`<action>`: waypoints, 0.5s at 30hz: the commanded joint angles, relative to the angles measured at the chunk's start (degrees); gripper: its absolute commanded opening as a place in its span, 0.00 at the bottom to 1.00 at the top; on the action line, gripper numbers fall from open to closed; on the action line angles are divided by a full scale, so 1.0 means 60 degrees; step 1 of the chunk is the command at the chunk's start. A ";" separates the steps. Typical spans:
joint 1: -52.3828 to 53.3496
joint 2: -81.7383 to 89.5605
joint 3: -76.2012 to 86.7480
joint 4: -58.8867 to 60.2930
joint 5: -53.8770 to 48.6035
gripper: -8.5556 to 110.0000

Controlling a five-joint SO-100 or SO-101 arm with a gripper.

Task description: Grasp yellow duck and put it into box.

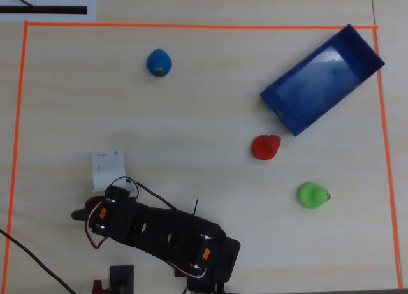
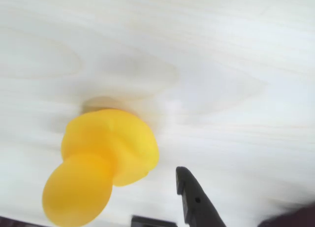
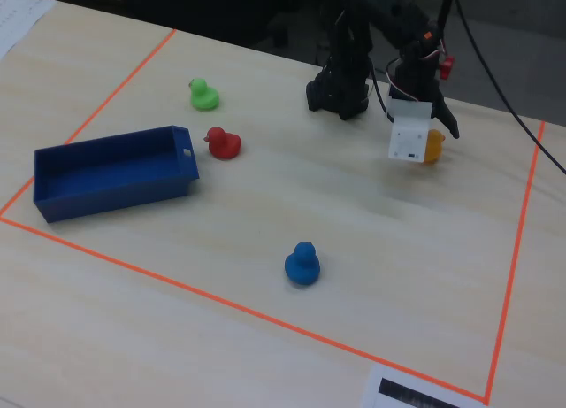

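Claw (image 2: 147,197) hides most of the yellow duck (image 3: 433,146); it isn't gripping it

The yellow duck (image 2: 101,163) sits low left on the pale table (image 2: 221,64) — one dark gripper finger (image 2: 194,200) just beside it.

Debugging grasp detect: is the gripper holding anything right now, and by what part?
Nothing is held. In the wrist view the yellow duck sits on the table, with one dark gripper finger beside it, not touching. The gripper is at the duck.
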 commanded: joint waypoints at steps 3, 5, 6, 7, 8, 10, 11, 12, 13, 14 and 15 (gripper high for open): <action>0.0029 -0.0073 0.0293 -0.0557 -0.0103 0.45; 0.0015 -0.0132 0.0557 -0.0776 -0.0132 0.44; 0.0000 -0.0146 0.0674 -0.0850 -0.0132 0.43; -0.0015 -0.0146 0.0776 -0.0937 -0.0146 0.41; -0.0029 -0.0146 0.0850 -0.0981 -0.0146 0.38; -0.0015 -0.0146 0.0894 -0.1025 -0.0059 0.28; 0.0029 -0.0146 0.0879 -0.1025 -0.0044 0.22; 0.0044 -0.0146 0.0879 -0.1025 -0.0044 0.12; 0.0088 -0.0117 0.0879 -0.1025 -0.0044 0.07; 0.0088 -0.0073 0.0894 -0.1011 -0.0073 0.07; 0.0088 -0.0059 0.0908 -0.0981 -0.0103 0.07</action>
